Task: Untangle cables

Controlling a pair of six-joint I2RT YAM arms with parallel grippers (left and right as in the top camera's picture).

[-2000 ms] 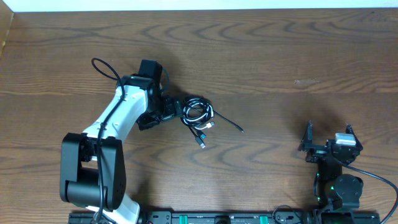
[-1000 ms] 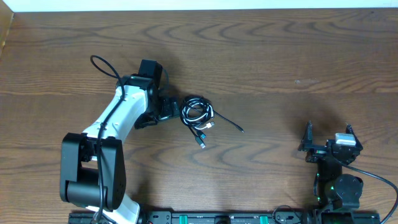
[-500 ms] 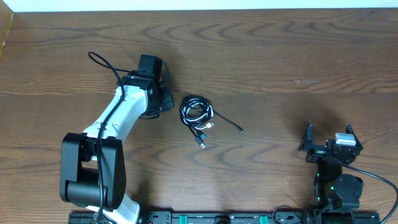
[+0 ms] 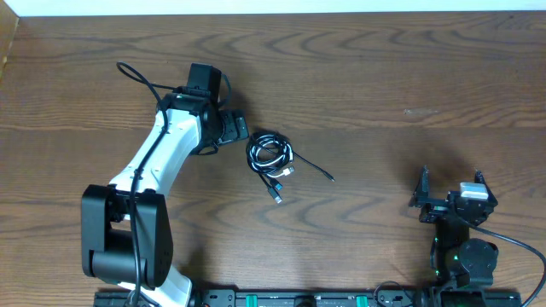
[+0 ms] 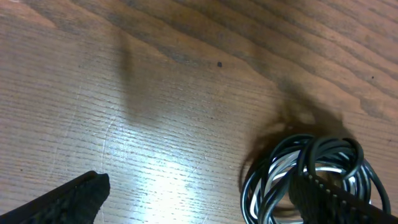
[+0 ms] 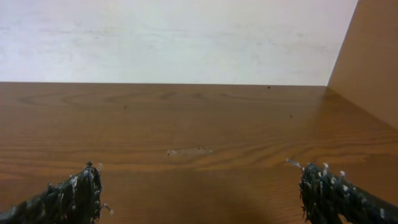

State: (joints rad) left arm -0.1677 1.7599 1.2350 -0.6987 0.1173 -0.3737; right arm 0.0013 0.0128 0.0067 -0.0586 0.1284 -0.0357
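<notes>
Hovering just left of the tangled coil of thin black and white cables (image 4: 271,156) lying mid-scene, the left gripper (image 4: 236,128) gapes wide and empty. Best bet: it pinches one outer loop, not the bundle.

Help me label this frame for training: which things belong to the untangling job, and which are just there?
Job: cables, one tangled black-and-white bundle; left gripper, open beside it.
Not the job: right gripper, open, far off at the right; table; thick black cable on the left arm.
</notes>
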